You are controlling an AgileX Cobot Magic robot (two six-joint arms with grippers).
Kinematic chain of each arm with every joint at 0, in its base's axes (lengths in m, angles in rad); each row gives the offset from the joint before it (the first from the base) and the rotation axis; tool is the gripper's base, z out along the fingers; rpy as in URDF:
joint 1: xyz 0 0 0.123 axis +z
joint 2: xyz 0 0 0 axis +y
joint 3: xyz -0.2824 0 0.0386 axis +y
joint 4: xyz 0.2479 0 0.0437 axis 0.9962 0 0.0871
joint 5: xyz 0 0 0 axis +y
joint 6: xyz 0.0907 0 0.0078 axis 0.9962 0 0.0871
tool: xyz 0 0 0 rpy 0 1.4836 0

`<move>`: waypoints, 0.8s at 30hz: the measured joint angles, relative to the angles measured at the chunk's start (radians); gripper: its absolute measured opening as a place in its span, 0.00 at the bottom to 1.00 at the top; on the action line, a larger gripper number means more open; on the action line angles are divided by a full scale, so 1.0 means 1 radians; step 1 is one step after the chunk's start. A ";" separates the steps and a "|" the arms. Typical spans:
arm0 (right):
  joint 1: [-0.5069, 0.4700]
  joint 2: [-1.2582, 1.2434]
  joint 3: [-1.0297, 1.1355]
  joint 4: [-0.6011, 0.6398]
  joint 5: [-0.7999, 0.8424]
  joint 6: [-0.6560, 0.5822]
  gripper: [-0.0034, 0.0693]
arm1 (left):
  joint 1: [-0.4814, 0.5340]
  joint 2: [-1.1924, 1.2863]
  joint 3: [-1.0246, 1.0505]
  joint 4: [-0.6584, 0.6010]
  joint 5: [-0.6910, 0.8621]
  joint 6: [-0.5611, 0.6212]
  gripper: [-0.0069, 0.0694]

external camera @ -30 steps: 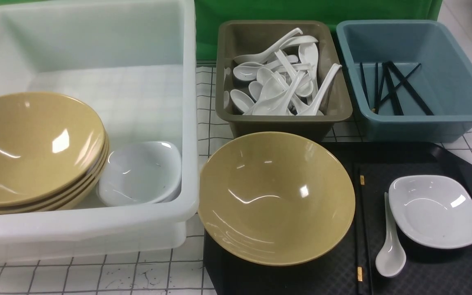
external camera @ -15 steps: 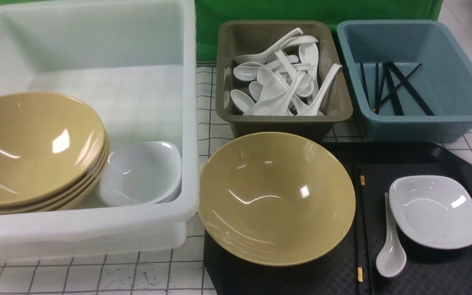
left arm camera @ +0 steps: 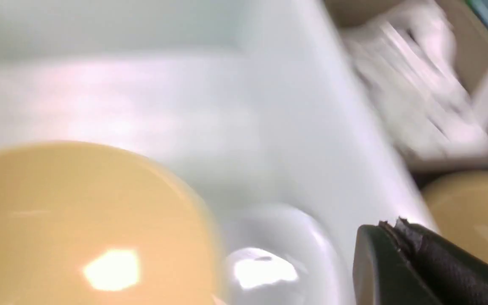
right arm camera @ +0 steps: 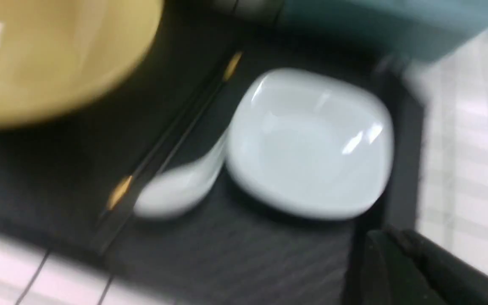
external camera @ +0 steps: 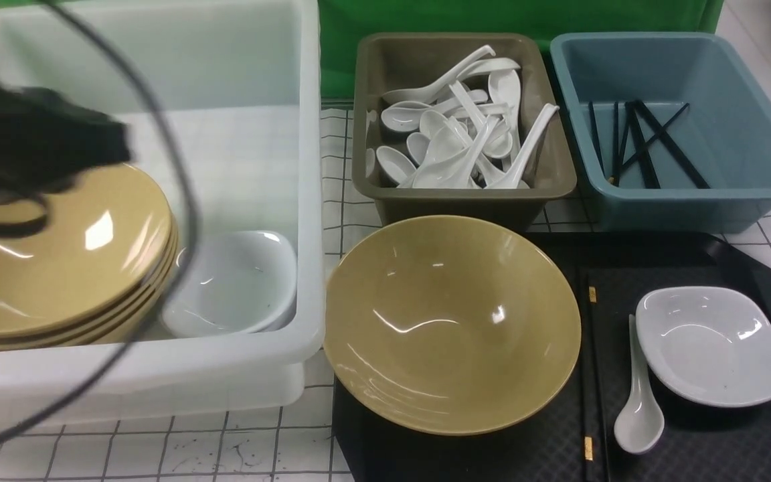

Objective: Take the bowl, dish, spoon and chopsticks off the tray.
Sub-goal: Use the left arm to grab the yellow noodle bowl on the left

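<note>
**Both grippers closed and empty; all four pieces on the tray**

The white tub (external camera: 308, 201) fills the left side. It holds stacked yellow bowls (external camera: 91, 268) with white dishes (external camera: 231, 281) beside them. The left gripper (left arm camera: 392, 237) hangs over that stack, jaws together and holding nothing, well apart from the tray. Its cable (external camera: 181, 174) loops across the tub.

The tray (external camera: 693, 448) lies at the near right on the gridded table (external camera: 158, 448). The bowl (external camera: 452, 321) stands on the tray's left part, and its rim reaches over the tray's left edge, close to the tub's wall. The bowl's far rim sits just before the olive bin (external camera: 367, 100), which is heaped with loose spoons (external camera: 459, 134). To the right of that, the blue bin (external camera: 747, 100) holds black sticks (external camera: 640, 144) and has bare floor around them.

The dish (external camera: 713, 345) rests at the tray's right, near the rim. The right gripper (right arm camera: 392, 245) is closed and empty. The blurred right wrist view shows it close to the dish but apart from it.

The spoon (external camera: 638, 408) lies touching the dish's left edge, scoop toward the robot. The chopsticks (external camera: 586, 375) run lengthwise between spoon and bowl, and only a narrow gap separates each neighbour.
</note>
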 joint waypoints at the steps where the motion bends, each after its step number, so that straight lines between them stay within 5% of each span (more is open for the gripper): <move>1: 0.001 0.002 0.000 0.002 0.000 0.000 0.10 | -0.019 0.009 -0.011 -0.016 0.012 0.008 0.07; 4: 0.025 0.017 0.034 0.081 -0.094 -0.028 0.10 | -0.202 0.172 -0.113 -0.113 0.070 0.123 0.07; 9: 0.033 0.017 0.126 0.154 -0.182 -0.038 0.10 | -0.373 0.397 -0.287 -0.103 0.130 0.109 0.07; 17: 0.034 0.017 0.134 0.180 -0.203 -0.041 0.10 | -0.486 0.739 -0.548 0.076 0.309 0.026 0.07; 24: 0.035 0.017 0.134 0.182 -0.221 -0.041 0.10 | -0.526 0.911 -0.605 0.037 0.319 0.029 0.07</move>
